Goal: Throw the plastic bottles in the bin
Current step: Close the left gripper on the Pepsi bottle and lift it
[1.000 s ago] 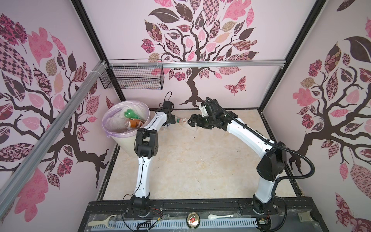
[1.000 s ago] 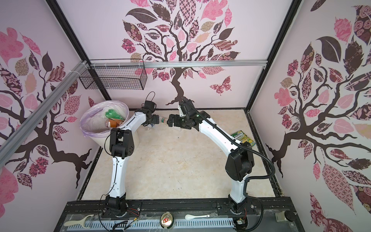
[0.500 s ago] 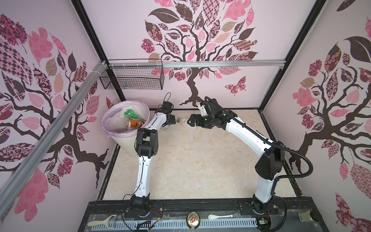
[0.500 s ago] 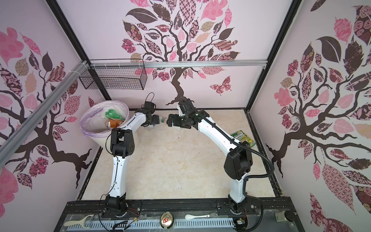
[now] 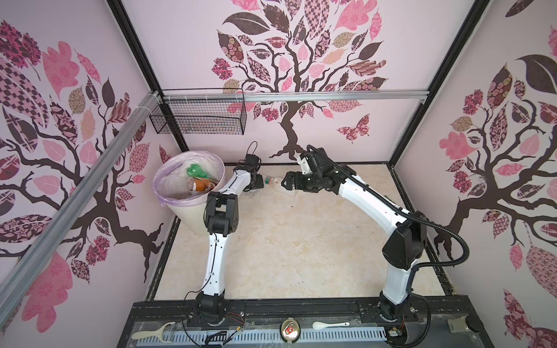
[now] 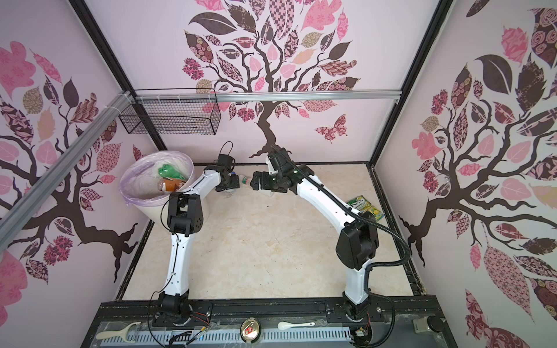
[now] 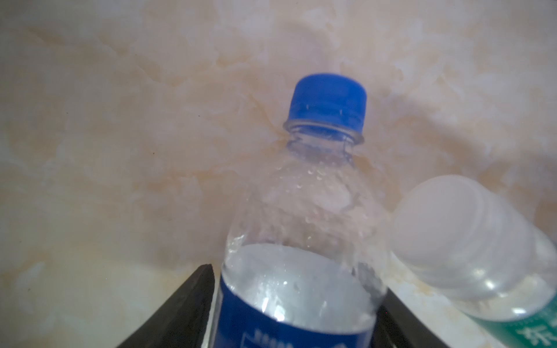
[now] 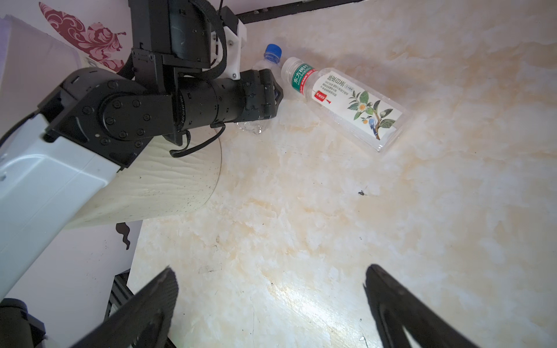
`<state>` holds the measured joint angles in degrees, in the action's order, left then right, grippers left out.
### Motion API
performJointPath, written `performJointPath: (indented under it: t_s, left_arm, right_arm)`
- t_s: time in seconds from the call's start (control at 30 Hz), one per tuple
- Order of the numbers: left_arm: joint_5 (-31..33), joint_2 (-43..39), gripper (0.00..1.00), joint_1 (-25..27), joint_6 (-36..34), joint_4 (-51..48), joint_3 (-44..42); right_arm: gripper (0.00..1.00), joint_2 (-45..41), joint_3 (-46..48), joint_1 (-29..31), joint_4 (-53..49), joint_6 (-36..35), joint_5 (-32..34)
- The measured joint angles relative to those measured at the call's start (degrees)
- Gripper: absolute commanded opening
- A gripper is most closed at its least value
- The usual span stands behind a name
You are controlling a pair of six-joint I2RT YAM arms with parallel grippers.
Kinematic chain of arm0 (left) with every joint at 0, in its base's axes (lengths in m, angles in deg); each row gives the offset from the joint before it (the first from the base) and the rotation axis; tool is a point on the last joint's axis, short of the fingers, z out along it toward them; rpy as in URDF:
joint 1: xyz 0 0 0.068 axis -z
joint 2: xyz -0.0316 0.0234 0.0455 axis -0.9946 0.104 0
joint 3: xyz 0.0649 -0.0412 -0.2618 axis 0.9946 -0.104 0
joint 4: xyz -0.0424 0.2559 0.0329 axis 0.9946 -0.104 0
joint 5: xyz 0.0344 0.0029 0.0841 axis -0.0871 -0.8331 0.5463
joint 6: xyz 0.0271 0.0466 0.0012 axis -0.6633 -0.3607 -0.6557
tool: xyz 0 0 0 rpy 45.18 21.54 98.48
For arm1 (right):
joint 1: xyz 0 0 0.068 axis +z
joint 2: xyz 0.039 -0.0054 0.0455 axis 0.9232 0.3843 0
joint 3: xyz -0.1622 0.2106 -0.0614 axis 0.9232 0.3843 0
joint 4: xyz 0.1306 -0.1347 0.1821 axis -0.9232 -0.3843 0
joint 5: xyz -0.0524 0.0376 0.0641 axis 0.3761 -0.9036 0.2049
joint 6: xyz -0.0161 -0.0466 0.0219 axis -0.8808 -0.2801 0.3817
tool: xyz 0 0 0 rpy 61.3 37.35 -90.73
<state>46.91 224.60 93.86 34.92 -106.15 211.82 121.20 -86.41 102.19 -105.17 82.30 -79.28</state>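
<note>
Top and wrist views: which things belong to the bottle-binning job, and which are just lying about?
Job: blue-capped bottle, tea bottle, bin, green bottle and brown bottle inside it.
Lying about: wire basket, snack packet, can, spoon, peeler.

The blue-capped bottle (image 7: 304,241) is running off the picture's edge inside the left pincer (image 7: 298,278) — grip not showing — and the white-capped bottle (image 7: 470,241) beside that pincer is lying blurred, label cropped.

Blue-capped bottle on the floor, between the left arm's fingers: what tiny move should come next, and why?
Probably squeeze the left fingers firmly onto the blue-capped bottle. They flank it, but a firm grip isn't evident, and it lies on the floor near the bin, not yet lifted.
</note>
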Motion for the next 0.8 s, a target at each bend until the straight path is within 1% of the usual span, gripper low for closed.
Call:
performJointPath:
  t_s: [0.2, 0.3, 0.53, 0.7, 0.8]
  left_arm:
    - [-1.33, -0.04, 0.62, 0.00, 0.44, 0.44, -0.26]
    - [-2.19, -0.94, 0.59, 0.00, 0.66, 1.57, -2.08]
    - [-3.72, -4.50, 0.56, 0.00, 1.03, 2.62, -7.69]
    - [-4.50, -9.31, 0.55, 0.15, 1.38, 3.80, -13.46]
    - [-4.66, -11.89, 0.55, 0.48, 1.38, 3.85, -15.47]
  right_arm:
    - [1.00, -0.02, 0.07, -0.20, 0.00, 0.02, 0.00]
    - [1.00, -0.02, 0.13, -0.20, 0.00, 0.04, 0.00]
    - [1.00, -0.15, 1.53, -0.20, 0.02, 0.24, 0.04]
    - [1.00, -0.46, 4.26, -0.20, 0.98, 1.09, 0.02]
    - [0.99, -0.94, 6.43, -0.20, 1.22, 1.46, 0.02]
